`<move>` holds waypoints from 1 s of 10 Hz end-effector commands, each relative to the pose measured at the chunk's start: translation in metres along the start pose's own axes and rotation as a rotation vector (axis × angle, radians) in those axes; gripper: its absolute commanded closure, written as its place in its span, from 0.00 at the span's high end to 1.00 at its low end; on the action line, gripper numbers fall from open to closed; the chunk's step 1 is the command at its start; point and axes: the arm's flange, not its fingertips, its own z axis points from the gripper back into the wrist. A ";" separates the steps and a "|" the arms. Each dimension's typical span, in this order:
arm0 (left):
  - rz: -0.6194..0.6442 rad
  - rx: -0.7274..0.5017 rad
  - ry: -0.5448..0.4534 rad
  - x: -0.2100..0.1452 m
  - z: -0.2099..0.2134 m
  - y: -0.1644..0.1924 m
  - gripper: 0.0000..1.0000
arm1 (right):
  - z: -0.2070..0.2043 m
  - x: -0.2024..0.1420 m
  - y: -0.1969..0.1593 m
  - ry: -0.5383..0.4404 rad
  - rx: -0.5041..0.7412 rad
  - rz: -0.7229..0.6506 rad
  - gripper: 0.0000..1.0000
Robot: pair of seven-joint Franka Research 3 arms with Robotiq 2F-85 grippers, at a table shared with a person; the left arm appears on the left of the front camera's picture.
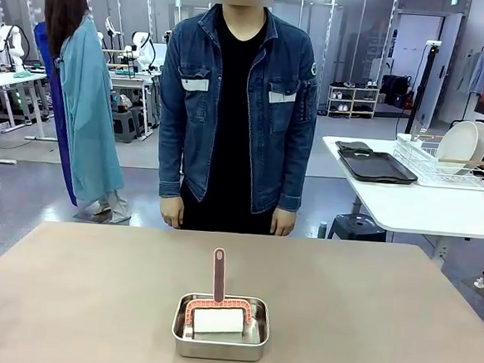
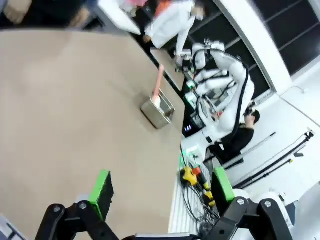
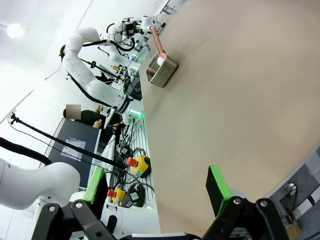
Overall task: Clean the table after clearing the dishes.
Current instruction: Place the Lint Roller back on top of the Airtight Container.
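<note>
Front view shows the table point(image 1: 93, 296), a wide matte beige-brown top, bare of plates, with a person point(image 1: 235, 106) standing at its far edge, hands down by the sides. Near the robot's edge, about midway across, sits a small rectangular steel pan point(image 1: 220, 334) holding a cleaning tool: a pink handle point(image 1: 218, 273) rising upright out of the pan from a pink frame that sits around a white sponge-like block point(image 1: 218, 321). The dishes appear already cleared, since white plates point(image 1: 463, 143) stand in a wire rack point(image 1: 442, 166) on the white side table point(image 1: 423, 202), beside a dark tray point(image 1: 376, 166). In the left wrist view, the left gripper point(image 2: 162, 192) hangs above the tabletop with its green-padded fingers point(image 2: 102, 192) spread wide and nothing between them; the right gripper point(image 3: 157, 190), in its own wrist view, is likewise wide apart and empty near the table's edge, with the pan well away from both. By judgement, the tool is light and its handle stiff and narrow, the obvious place to pinch, taken around the upper shaft where it stands clear of the pan rim. The white block looks soft and may be damp, so it would squash rather than hold. The pan is thin, smooth metal and could slide or tip if the handle is pulled sideways instead of lifted straight up.
</note>
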 end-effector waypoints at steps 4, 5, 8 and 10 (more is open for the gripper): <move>0.019 0.005 0.064 0.004 -0.014 -0.020 1.00 | -0.007 -0.003 0.005 0.006 -0.011 -0.003 1.00; 0.019 0.005 0.064 0.004 -0.014 -0.020 1.00 | -0.007 -0.003 0.005 0.006 -0.011 -0.003 1.00; 0.019 0.005 0.064 0.004 -0.014 -0.020 1.00 | -0.007 -0.003 0.005 0.006 -0.011 -0.003 1.00; 0.019 0.005 0.064 0.004 -0.014 -0.020 1.00 | -0.007 -0.003 0.005 0.006 -0.011 -0.003 1.00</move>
